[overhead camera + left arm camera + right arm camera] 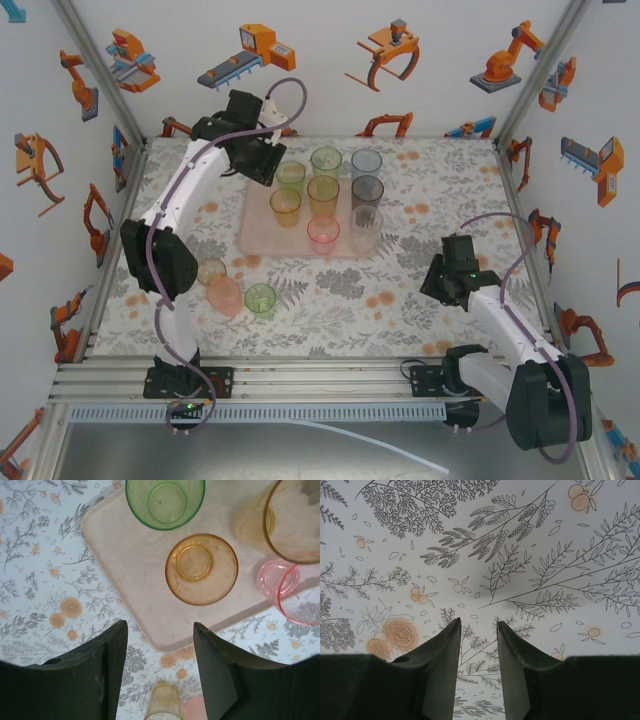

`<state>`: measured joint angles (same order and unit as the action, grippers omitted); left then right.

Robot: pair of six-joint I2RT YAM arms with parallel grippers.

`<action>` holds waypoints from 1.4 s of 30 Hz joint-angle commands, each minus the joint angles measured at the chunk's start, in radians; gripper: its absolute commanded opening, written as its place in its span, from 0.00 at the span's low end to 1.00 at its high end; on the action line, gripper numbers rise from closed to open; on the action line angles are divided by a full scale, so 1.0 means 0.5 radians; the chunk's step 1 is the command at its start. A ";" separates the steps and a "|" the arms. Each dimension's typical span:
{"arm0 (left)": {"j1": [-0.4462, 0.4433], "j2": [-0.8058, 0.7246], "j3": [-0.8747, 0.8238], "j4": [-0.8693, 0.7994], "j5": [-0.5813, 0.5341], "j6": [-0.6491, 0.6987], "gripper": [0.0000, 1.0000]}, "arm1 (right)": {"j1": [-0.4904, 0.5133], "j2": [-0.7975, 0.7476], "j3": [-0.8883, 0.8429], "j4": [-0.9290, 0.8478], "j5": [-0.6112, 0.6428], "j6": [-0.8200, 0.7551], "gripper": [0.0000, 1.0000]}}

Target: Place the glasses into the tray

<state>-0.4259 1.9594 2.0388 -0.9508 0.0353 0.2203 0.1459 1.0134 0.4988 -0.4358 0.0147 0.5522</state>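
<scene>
The pale pink tray (262,225) lies at the table's middle back and holds several glasses: green (291,175), orange (285,205), amber (323,195), pink (323,235), pale blue (366,162), grey (367,190) and clear (366,228). Three more glasses stand on the tabletop at the near left: amber (211,270), pink (226,295) and green (260,300). My left gripper (266,168) hangs open and empty above the tray's far left corner. In the left wrist view the left gripper (160,630) is just off the tray (125,555) edge, with the orange glass (201,569) and green glass (165,502) ahead. My right gripper (445,275) is open and empty.
The floral tabletop (480,555) lies under the right gripper (477,625), to the right of the tray. Aluminium posts and printed walls enclose the table on the left, right and back. The left arm's elbow (160,255) stands close to the three loose glasses.
</scene>
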 commanded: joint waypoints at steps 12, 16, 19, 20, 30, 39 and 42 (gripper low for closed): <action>0.036 -0.708 -0.688 -0.292 0.274 0.539 0.73 | -0.016 0.018 0.005 0.029 -0.014 -0.009 0.37; 0.050 -0.848 -0.815 -0.439 0.391 0.637 0.75 | -0.016 0.038 0.012 0.030 -0.020 -0.014 0.37; 0.053 -0.935 -0.915 -0.482 0.398 0.697 0.76 | -0.014 0.038 0.010 0.032 -0.020 -0.014 0.37; 0.052 -0.962 -0.949 -0.482 0.384 0.712 0.76 | -0.016 0.038 0.012 0.034 -0.020 -0.014 0.36; 0.059 -1.118 -1.104 -0.555 0.380 0.850 0.81 | -0.015 0.013 0.000 0.029 -0.014 -0.011 0.36; 0.060 -1.145 -1.210 -0.537 0.391 0.896 0.78 | -0.017 -0.071 -0.022 0.027 -0.005 -0.006 0.36; 0.056 -1.134 -1.224 -0.522 0.389 0.897 0.76 | -0.016 -0.120 -0.031 0.023 -0.002 -0.008 0.36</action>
<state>-0.4034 1.4075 1.4387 -1.2003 0.2050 0.6418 0.1459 0.9791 0.4942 -0.4355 0.0113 0.5518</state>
